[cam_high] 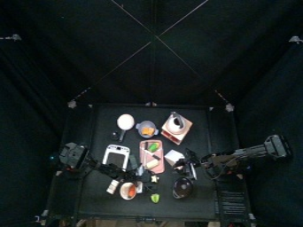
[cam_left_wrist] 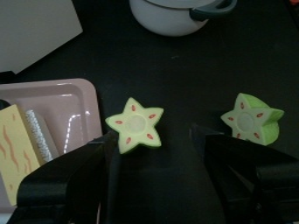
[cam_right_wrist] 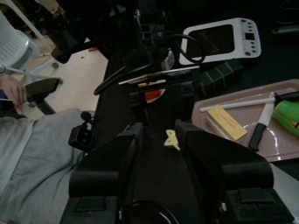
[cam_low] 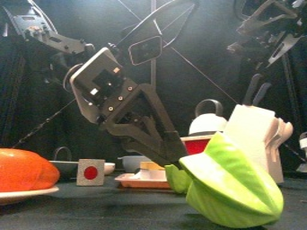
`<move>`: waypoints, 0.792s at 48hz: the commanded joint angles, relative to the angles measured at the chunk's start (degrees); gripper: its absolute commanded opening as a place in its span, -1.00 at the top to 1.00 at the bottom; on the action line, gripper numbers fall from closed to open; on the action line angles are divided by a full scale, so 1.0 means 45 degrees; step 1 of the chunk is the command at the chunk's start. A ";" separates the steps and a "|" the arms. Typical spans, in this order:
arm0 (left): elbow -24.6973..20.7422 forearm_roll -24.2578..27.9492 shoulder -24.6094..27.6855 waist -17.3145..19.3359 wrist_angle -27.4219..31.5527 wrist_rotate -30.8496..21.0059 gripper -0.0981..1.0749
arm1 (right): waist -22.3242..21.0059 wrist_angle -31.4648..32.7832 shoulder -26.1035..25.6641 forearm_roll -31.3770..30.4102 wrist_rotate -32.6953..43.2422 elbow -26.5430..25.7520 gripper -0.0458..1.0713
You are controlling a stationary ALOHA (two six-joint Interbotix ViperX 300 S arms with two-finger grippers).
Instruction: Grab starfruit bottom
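We hold our left gripper (cam_left_wrist: 158, 166) just above the table (cam_left_wrist: 187, 79), its fingers (cam_left_wrist: 87, 175) spread apart and grasping nothing, with one starfruit piece (cam_left_wrist: 136, 125) lying flat in the gap ahead of them. A second starfruit piece (cam_left_wrist: 253, 118) sits just to one side, beyond the other finger, so we must first settle which of the two is the bottom half; from these views we cannot tell for certain. In the front view a starfruit piece (cam_low: 228, 184) stands near and large at the table's front edge, with the left arm reaching down behind it. To grasp well, we should centre the fingers on the chosen piece, lower until they bracket its ridged sides, and close across two opposite points, keeping clear of the pink tray (cam_left_wrist: 52, 96) close by. Our right gripper (cam_right_wrist: 170, 175) rests at the right side of the table; its fingers stand open.
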 commanded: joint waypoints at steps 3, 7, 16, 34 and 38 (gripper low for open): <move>-0.0332 -0.0020 -0.0098 0.0117 -0.0039 0.0000 -0.88 | 0.0039 -0.0098 -0.0039 0.0039 0.0020 -0.0137 -0.43; -0.0312 -0.0059 -0.0098 0.0176 0.0020 0.0000 -0.87 | 0.0039 -0.0098 -0.0039 0.0039 0.0020 -0.0117 -0.43; -0.0293 -0.0176 -0.0059 0.0176 0.0020 0.0000 -0.86 | 0.0039 -0.0098 -0.0039 0.0020 0.0020 -0.0098 -0.43; -0.0312 -0.0176 -0.0039 0.0176 0.0020 0.0000 -0.70 | 0.0039 -0.0098 -0.0039 0.0020 0.0020 -0.0098 -0.43; -0.0273 -0.0156 -0.0039 0.0176 0.0039 0.0000 -0.63 | 0.0039 -0.0098 -0.0039 0.0039 0.0020 -0.0078 -0.43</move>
